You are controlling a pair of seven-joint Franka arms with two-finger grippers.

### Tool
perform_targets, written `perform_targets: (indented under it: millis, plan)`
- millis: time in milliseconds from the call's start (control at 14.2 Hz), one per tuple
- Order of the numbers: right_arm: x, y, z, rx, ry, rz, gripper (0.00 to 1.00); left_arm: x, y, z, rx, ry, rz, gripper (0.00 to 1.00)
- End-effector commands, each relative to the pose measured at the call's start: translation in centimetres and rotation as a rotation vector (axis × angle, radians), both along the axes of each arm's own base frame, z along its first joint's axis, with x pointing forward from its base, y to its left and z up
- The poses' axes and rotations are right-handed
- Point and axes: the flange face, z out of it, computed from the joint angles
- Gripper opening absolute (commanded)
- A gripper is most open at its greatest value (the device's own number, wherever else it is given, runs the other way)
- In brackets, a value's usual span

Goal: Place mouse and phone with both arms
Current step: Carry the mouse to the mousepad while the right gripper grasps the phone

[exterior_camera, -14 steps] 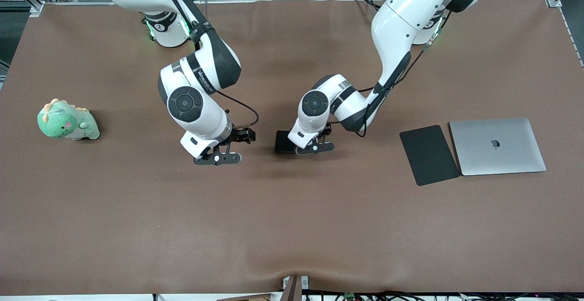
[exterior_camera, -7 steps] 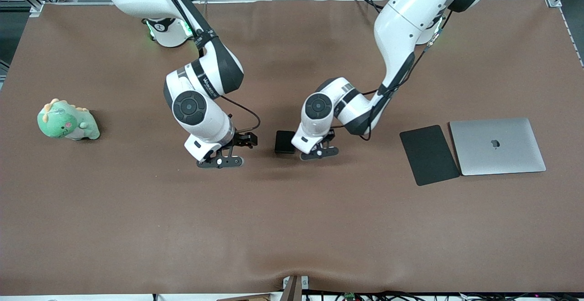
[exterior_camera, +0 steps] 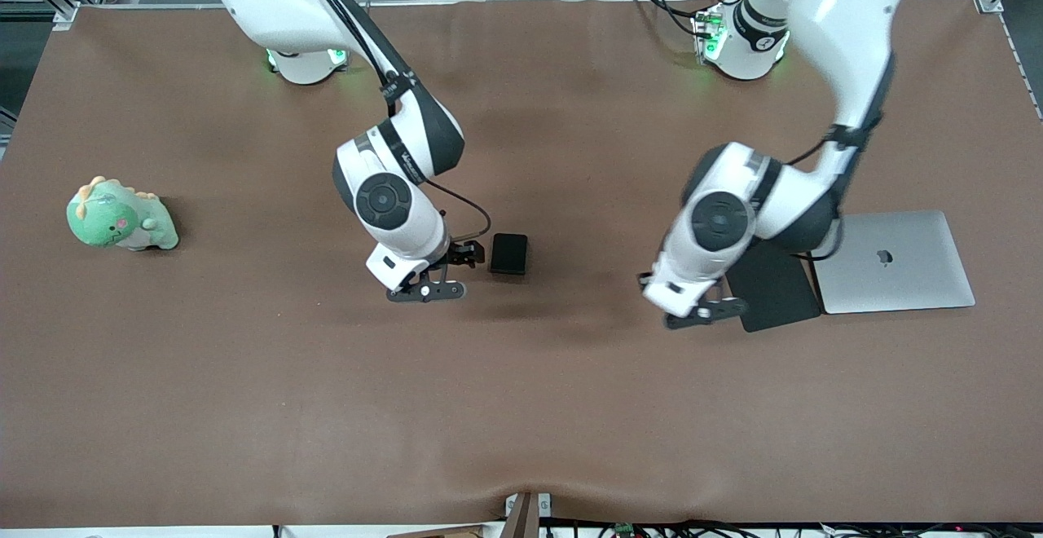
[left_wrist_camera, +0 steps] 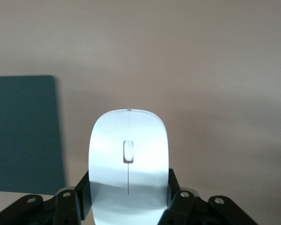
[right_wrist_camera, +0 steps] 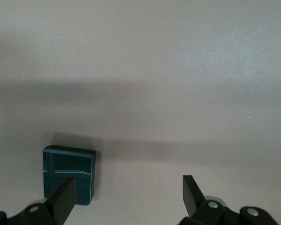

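Left hand (exterior_camera: 697,310): raised over the brown surface (exterior_camera: 521,407) at the edge of the mouse pad (exterior_camera: 774,293) that lies beside the silver laptop (exterior_camera: 896,265); its fingers (left_wrist_camera: 178,199) are clamped on the two long sides of the mouse (left_wrist_camera: 129,164).
Mouse: white and oval with a thin grey line down its middle, carried in the left hand above the surface; the left wrist view shows it pointing away from the hand with the dark pad just to one side below it. In the front view the left arm's wrist hides it.
Right hand (exterior_camera: 444,277): raised over the middle of the surface, fingers (right_wrist_camera: 65,199) spread apart and gripping nothing.
Phone (exterior_camera: 508,253): small black slab lying flat on the surface, just beside the right hand toward the left arm's end; in the right wrist view (right_wrist_camera: 68,174) it sits next to one fingertip, outside the gap between the two fingers.
Plush toy (exterior_camera: 121,216): green dinosaur resting near the right arm's end of the surface, well apart from both hands.
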Motion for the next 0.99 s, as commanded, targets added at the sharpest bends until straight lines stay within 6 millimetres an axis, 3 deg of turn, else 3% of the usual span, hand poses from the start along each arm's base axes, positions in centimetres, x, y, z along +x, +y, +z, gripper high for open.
perform_targets:
  millis: [0,212,353,564,917]
  plan:
    - [0.5,4.1,-1.1,0.017,-0.029,-0.002,1.00,-0.3,6.0,-0.6,0.013,0.028,0.039,0.32]
    - [-1.0,9.4,-2.9,0.005,-0.047,-0.039,1.00,-0.1,12.8,-1.6,0.018,0.066,0.081,0.32]
    - [-0.9,9.4,-4.3,-0.023,-0.052,-0.029,1.00,-0.3,17.4,-2.9,0.010,0.095,0.094,0.32]
    - [-1.4,9.6,-6.1,-0.039,-0.037,-0.023,1.00,-1.8,19.5,-5.2,-0.013,0.107,0.120,0.32]
    - [-2.7,10.8,-7.8,-0.047,-0.024,-0.011,1.00,-3.6,20.2,-8.1,-0.045,0.069,0.101,0.32]
